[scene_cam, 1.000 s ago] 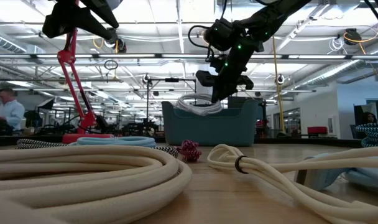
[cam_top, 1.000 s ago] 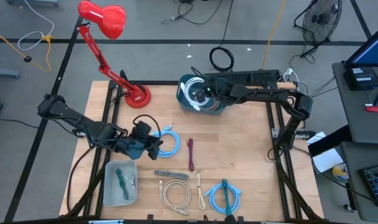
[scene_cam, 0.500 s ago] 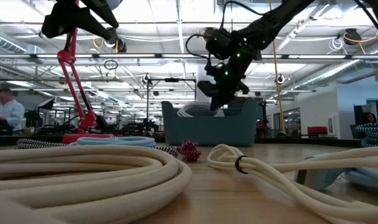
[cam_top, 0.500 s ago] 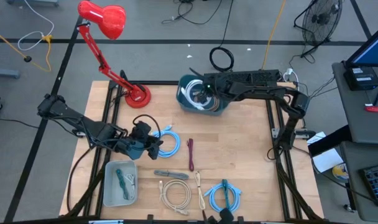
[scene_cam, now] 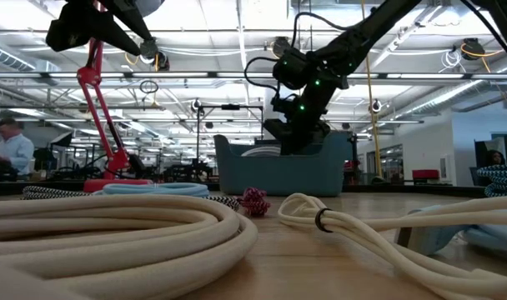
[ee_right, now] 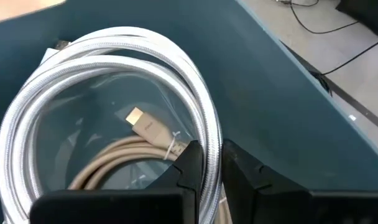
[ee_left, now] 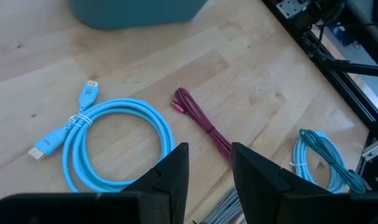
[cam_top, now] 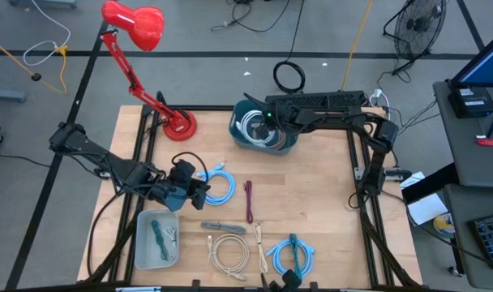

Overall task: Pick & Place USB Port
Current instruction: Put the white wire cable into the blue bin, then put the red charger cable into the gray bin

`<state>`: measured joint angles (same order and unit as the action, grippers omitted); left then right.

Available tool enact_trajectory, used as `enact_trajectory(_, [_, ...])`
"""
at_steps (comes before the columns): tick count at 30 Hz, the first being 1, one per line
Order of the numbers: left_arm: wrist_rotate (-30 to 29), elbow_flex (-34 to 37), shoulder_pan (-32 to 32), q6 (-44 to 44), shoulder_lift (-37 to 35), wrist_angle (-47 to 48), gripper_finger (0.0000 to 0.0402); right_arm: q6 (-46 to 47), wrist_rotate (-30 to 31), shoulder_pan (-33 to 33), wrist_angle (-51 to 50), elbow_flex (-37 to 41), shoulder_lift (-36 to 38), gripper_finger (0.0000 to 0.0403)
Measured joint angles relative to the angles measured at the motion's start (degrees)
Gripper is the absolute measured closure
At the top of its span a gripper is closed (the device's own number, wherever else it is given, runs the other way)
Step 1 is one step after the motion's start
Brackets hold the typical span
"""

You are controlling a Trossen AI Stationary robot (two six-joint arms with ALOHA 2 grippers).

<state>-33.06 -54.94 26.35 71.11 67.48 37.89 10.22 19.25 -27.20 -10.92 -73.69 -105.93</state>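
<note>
A white braided cable coil (ee_right: 114, 43) lies inside the blue bin (cam_top: 238, 139) at the table's far side, on top of a beige cable (ee_right: 108, 163) with a gold-tipped USB plug (ee_right: 141, 122). My right gripper (ee_right: 212, 167) reaches down into the bin (scene_cam: 278, 171) and is shut on the white coil. My left gripper (ee_left: 209, 169) is open and hovers above the table's left half, beside a light-blue coiled cable (ee_left: 114, 143) and a maroon cable (ee_left: 201, 118). It touches nothing. My right gripper pinches the white coil's bundled turns (ee_right: 209, 140) between its two fingers, on one side of the loop. The fingers come from above, pointing down into the bin. The rest of the coil rests in the bin on the beige cable.
More cables lie on the table's near half: a cream coil (cam_top: 229, 251), a teal coil (cam_top: 293, 251), a grey braided one (cam_top: 222, 227). A grey tray (cam_top: 141, 251) sits near left. A red desk lamp (cam_top: 161, 101) stands far left. A person shows far off in the low view.
My right gripper has gone down into the blue bin, carrying the white coil. The coil hung above the bin's rim a second ago and now lies inside it.
</note>
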Motion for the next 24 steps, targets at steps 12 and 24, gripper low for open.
enact_trajectory(12, [-0.5, 0.0, 0.0, 0.2, 0.0, 0.1, 0.0280, -3.8, 0.0, -0.1, 1.2, 0.0, 0.0, 0.0255])
enact_trajectory(24, [-2.5, 0.0, 0.0, 0.5, 0.0, -0.5, 0.0280, -3.2, -1.4, 0.4, 8.6, 0.0, 8.5, 0.0225])
